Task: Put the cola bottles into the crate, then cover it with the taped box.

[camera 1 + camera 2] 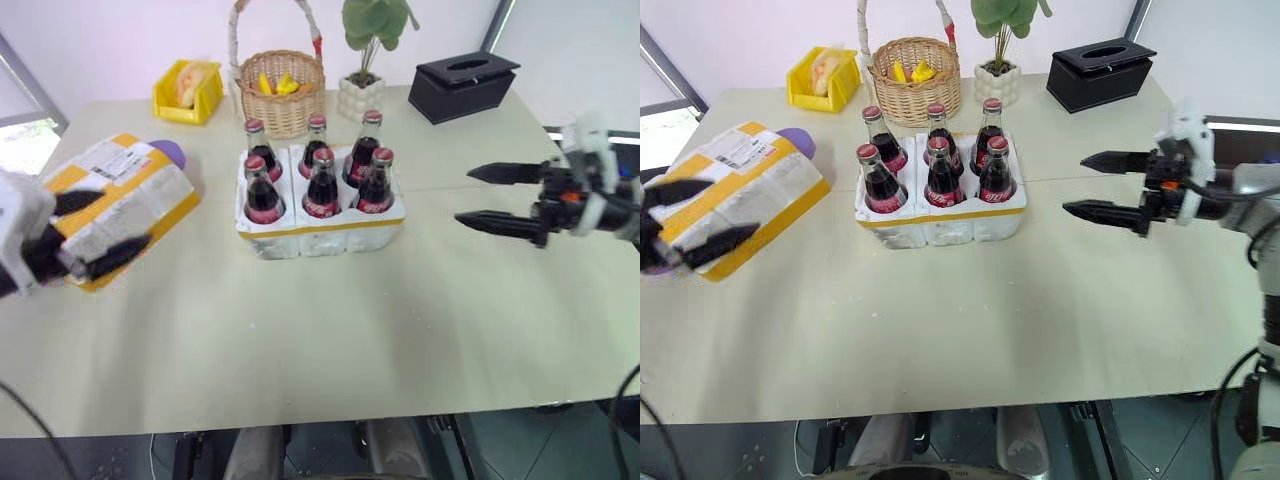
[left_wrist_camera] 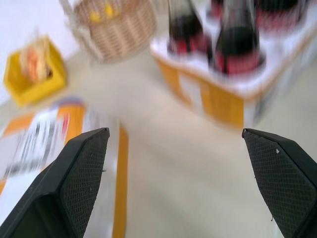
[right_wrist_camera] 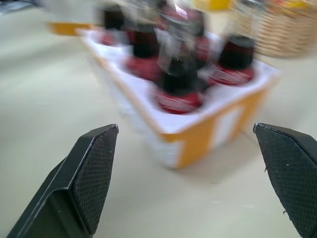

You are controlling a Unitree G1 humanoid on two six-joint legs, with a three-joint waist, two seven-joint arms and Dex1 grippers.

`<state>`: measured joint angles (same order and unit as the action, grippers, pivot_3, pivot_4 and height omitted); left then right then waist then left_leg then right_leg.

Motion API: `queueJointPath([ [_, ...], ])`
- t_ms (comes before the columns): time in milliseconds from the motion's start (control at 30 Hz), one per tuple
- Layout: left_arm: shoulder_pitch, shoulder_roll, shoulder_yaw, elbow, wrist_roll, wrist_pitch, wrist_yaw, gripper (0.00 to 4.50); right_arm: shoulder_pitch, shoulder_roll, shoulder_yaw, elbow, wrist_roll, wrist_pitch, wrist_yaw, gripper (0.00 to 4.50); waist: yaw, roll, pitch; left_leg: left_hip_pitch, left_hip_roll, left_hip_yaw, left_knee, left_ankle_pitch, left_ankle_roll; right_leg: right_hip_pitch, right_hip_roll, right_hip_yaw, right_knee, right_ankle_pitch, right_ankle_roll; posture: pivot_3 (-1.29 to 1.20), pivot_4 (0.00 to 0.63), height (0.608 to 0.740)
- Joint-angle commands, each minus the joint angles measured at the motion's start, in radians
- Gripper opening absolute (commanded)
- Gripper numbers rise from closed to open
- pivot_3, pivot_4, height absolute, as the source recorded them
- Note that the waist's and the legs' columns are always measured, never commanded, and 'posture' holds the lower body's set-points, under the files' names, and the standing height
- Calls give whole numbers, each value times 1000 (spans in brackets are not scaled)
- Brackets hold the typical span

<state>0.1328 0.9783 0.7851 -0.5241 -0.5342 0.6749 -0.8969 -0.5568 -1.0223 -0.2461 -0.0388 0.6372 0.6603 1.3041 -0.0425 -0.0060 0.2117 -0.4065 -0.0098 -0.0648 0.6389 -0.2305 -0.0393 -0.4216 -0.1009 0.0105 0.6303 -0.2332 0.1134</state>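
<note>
1. The taped box (image 1: 118, 205) is what the task now turns on: it sits open side down at the left of the table (image 1: 330, 330), well apart from the crate (image 1: 320, 222).
2. The left gripper (image 1: 95, 232) hangs just in front of the box with its fingers spread wide, empty. The right gripper (image 1: 1102, 187) hovers to the right of the crate, also spread wide and holding nothing.
3. All six cola bottles (image 1: 940, 165) stand upright in the crate's holes, so bottling looks done and covering is what remains.
4. Handling, as a judgement: the box is foam, so likely light and fairly stiff, but bulky and easily dented. Its tape bands may be slick. One gripper can hardly span it; pressing on two opposite walls with both grippers seems safer, then lifting it over the crate.
5. The glass bottles are fragile and their necks stand proud of the crate, so the box must come down straight.
6. The head views show both grippers, a wicker basket (image 1: 283, 92) and a black tissue box (image 1: 466, 85). The left wrist view shows the box's edge close by; the right wrist view shows the crate's near corner.
</note>
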Motion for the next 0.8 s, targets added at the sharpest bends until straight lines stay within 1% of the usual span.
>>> queueJointPath([
  [33, 133, -35, 158, -51, 141, -104, -10, 4500, -9, 13, -41, -64, 104, 50, 14, 4473, 0, -1, 0, 0, 3, 1, 1, 0, 0, 0, 3, 1, -1, 1, -3, 0, 150, 738],
  [133, 247, -69, 212, -68, 223, -163, -21, 4500, -23, 36, -32, -88, 139, 50, 20, 4473, 0, -1, 0, 0, 5, 3, 4, 0, 0, -1, 4, 2, -2, 2, -5, 0, 150, 738],
  [200, 338, -90, 234, -59, 313, -234, -25, 4500, -48, 54, -13, -92, 132, 36, 1, 4473, 0, -2, 0, -1, 5, 4, 5, 0, -1, -2, 4, 3, -2, 2, -6, 0, 150, 738],
  [300, 399, -118, 242, -28, 393, -310, 2, 4500, -72, 65, -1, -95, 140, 27, 14, 4473, 4, -2, 0, -2, 5, 5, 5, -1, -1, -4, 4, 4, -2, 3, -6, 0, 150, 738],
  [400, 391, -168, 182, 118, 537, -388, 172, 4500, -111, 74, 14, -82, 149, 21, 36, 4473, 8, -2, -1, -3, 5, 5, 5, -1, 0, -5, 4, 4, -2, 3, -6, 0, 150, 738],
  [500, 391, -156, 115, 229, 664, -501, 274, 4500, -131, 82, 23, -79, 149, 24, 33, 4473, 7, -4, -2, -3, 6, 5, 4, -1, 0, -5, 4, 4, -2, 3, -6, 0, 150, 738],
  [567, 362, -146, 55, 306, 748, -532, 367, 4500, -140, 90, 20, -83, 156, 29, 23, 4473, 9, -4, -2, -3, 6, 6, 4, -1, 0, -5, 4, 4, -2, 3, -6, 0, 150, 738],
  [667, 289, -139, -30, 399, 811, -546, 461, 4500, -137, 96, 12, -106, 161, 32, 1, 4473, 13, -5, -2, -3, 6, 6, 5, -1, 0, -5, 4, 4, -2, 3, -6, 0, 150, 738],
  [800, 206, -118, -128, 505, 861, -559, 525, 4500, -124, 94, -10, -143, 187, 48, -25, 4473, 23, -5, -2, -3, 6, 6, 4, -1, 0, -6, 4, 4, -2, 3, -6, 0, 150, 738],
])
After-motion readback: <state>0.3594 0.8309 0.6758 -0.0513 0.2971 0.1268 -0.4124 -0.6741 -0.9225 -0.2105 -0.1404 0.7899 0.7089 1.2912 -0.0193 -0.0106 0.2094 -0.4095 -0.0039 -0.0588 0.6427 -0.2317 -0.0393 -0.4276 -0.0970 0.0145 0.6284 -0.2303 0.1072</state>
